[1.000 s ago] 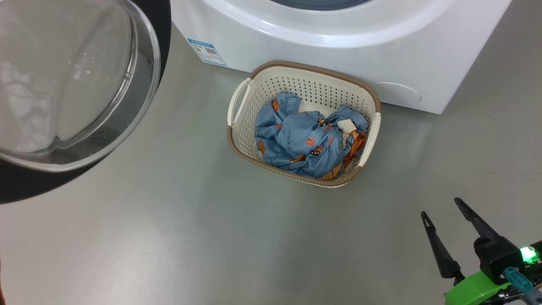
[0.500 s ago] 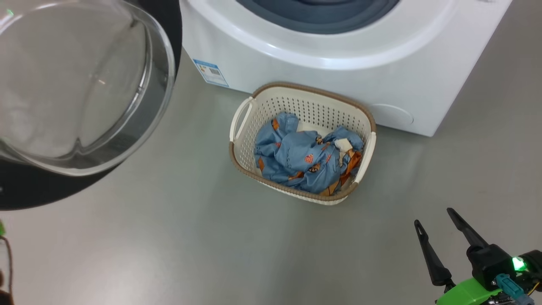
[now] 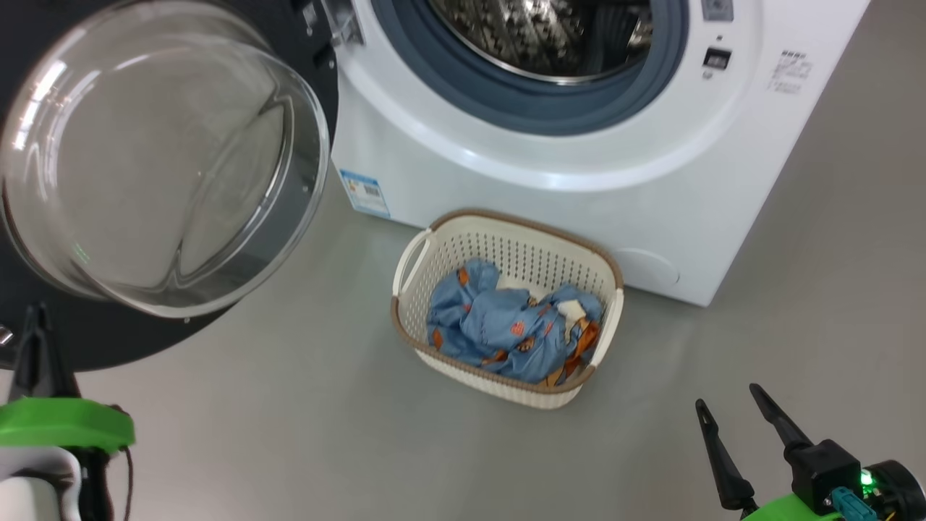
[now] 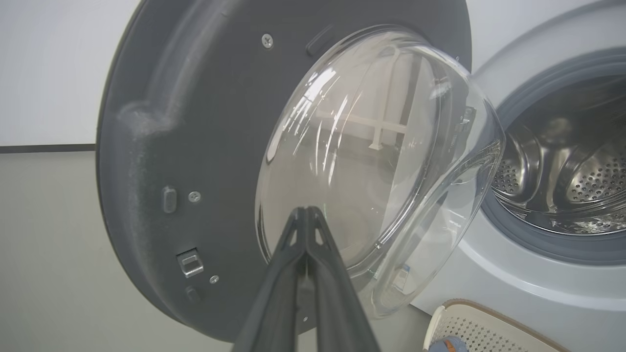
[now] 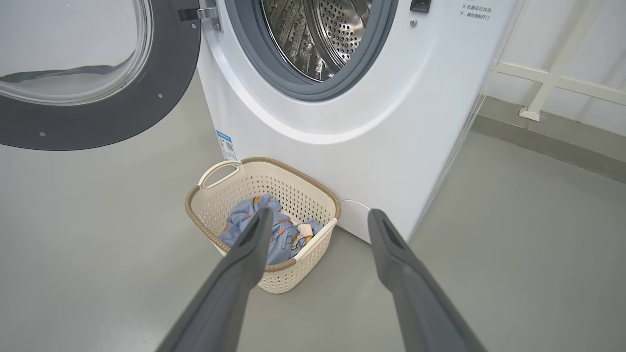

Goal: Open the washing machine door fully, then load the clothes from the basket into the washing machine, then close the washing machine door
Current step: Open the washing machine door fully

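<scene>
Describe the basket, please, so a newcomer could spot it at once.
Find the big white washing machine. On the grey floor before its front stands a small cream basket. Its perforated sides, brown rim and crumpled blue clothes inside set it apart.

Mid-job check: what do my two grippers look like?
The left gripper has two long, slim dark grey fingers tapering to points, on a bright green mount and a pale forearm with a dark cable. The right gripper matches, plus a black block with a lit green light and a teal connector.
</scene>
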Tool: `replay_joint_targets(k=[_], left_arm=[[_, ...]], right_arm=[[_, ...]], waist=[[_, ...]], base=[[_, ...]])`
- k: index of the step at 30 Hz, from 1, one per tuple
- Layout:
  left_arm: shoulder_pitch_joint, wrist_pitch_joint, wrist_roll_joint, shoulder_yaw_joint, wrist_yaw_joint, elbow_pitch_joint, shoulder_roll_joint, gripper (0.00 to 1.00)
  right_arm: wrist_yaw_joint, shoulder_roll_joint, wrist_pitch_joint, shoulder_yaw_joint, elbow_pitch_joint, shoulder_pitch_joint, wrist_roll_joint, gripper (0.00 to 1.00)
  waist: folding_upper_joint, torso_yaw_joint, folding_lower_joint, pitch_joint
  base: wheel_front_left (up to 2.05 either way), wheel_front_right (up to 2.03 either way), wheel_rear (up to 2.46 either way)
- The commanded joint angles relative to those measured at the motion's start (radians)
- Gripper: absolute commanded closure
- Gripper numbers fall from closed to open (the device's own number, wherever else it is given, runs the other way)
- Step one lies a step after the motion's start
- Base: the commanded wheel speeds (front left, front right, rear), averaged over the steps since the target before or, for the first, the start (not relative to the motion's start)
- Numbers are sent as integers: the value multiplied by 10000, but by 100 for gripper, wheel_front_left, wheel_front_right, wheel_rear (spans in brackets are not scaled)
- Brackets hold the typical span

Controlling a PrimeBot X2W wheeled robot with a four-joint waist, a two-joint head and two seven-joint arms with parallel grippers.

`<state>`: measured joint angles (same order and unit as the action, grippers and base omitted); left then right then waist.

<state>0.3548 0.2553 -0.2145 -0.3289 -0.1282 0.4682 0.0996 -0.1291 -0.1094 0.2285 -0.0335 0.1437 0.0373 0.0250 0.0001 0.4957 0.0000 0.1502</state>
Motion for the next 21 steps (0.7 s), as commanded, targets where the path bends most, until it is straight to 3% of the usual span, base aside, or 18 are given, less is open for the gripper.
replay_joint_targets(k=[1,9,21], left_arm=[[-100,65,125,-178,-24,-415,380,100],[-862,65,601,812,-24,-1205,64,100],[-2437,-169,662,1601,36,-2399,-264,100]], right_arm=[[-16,38,154,197,-155,-78,-64,0],[-16,409,309,-154,49,204,-109,0],[-16,584,331,-398,-362,174,-387,0]], waist=[[-1,-133,0,-532],[-1,-628,0,-1275],[-1,-2293,0,-1744]], base=[[0,0,0],[0,0,0],[0,0,0]])
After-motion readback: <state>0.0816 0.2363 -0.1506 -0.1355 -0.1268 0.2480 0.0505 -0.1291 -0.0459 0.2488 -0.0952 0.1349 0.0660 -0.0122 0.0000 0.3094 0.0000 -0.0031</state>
